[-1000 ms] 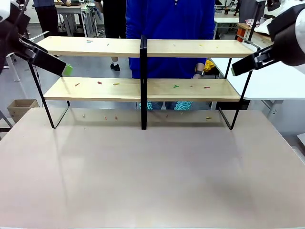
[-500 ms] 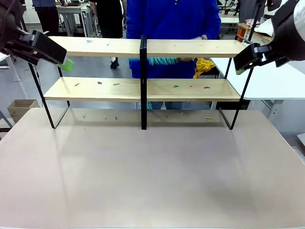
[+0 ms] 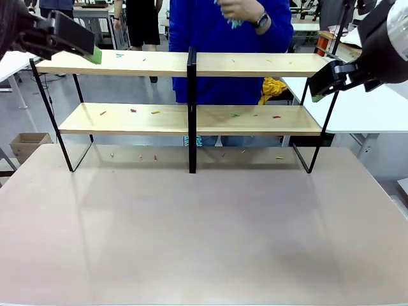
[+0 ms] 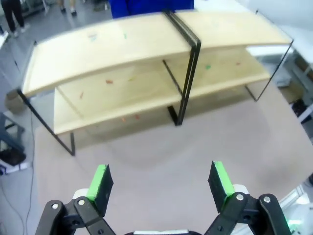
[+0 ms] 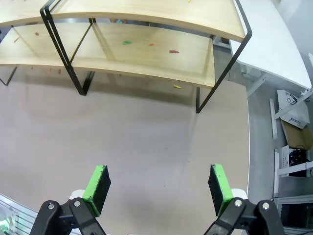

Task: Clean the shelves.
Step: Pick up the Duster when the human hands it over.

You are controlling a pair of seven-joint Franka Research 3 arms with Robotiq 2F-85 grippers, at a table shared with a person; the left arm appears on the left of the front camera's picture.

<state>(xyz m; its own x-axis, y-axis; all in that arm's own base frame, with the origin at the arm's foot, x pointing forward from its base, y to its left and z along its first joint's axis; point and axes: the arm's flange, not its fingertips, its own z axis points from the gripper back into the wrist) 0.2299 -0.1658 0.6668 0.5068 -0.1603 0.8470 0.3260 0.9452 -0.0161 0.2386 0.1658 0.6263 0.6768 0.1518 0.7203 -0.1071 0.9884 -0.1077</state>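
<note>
Now the left gripper (image 3: 91, 52) sits higher than it did a second ago: then its green pad hung between the two tiers, and it has since climbed to the outer left end of the top board. Its fingers are spread wide with nothing between them, as the left wrist view shows. The right gripper (image 3: 317, 87) has barely shifted and hovers just off the right end of the shelves (image 3: 255, 64), a little below the top board, its fingers equally far apart and empty. The shelves stand along the far part of the table (image 3: 204, 242), two units meeting at the black centre posts. Small coloured scraps (image 3: 236, 115) lie on both tiers and on the tabletop beneath, unchanged. Behind the shelves, the person's hand (image 3: 241, 9) has risen from between the two boards to above the top one, with a bit of the teal duster (image 3: 233, 21) showing under it.
</note>
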